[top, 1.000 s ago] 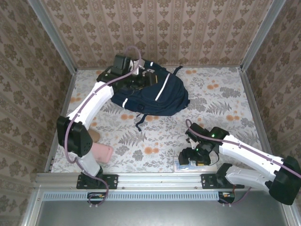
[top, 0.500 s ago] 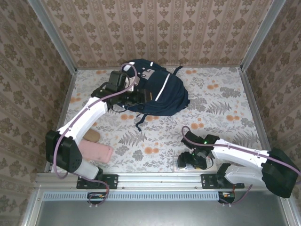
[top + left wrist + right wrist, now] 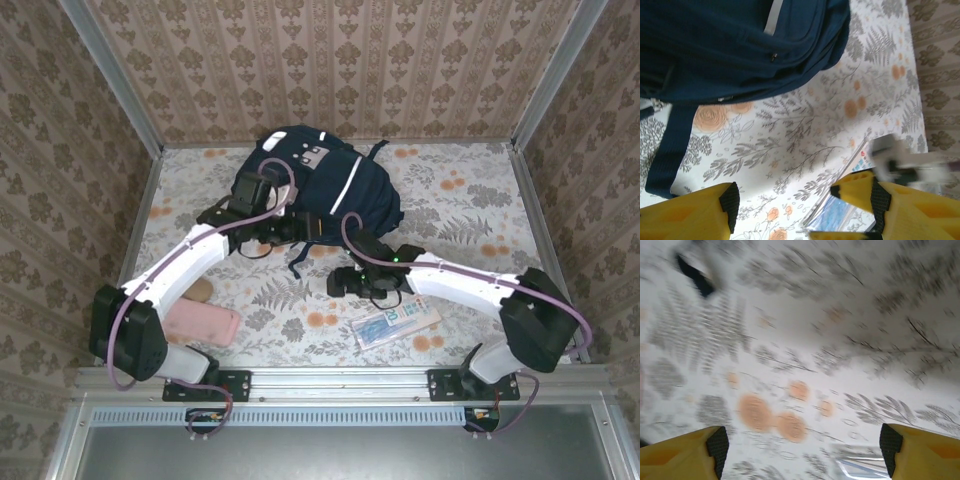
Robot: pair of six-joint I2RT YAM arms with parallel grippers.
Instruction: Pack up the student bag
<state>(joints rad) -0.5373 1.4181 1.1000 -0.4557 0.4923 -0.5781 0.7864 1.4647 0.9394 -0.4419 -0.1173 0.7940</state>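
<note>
From above, the student bag [image 3: 335,190] lay at the far middle of the floral table [image 3: 470,200], leaning toward the back wall. The left gripper [image 3: 285,228] sat at the bag's near left edge, and the right gripper [image 3: 345,283] hovered over bare cloth just in front of the bag. A printed packet [image 3: 395,322] lay near the front edge, and a pink pouch [image 3: 205,322] lay at front left.

In the left wrist view, the left gripper [image 3: 800,200] had its fingers [image 3: 730,200] spread wide with nothing between them. The bag [image 3: 730,45] filled the top, and its dark strap [image 3: 675,145] trailed onto the cloth.

In the right wrist view – blurred – the right gripper [image 3: 802,447] also stood wide apart and empty above the cloth, with a packet corner [image 3: 860,467] at the bottom.
</note>
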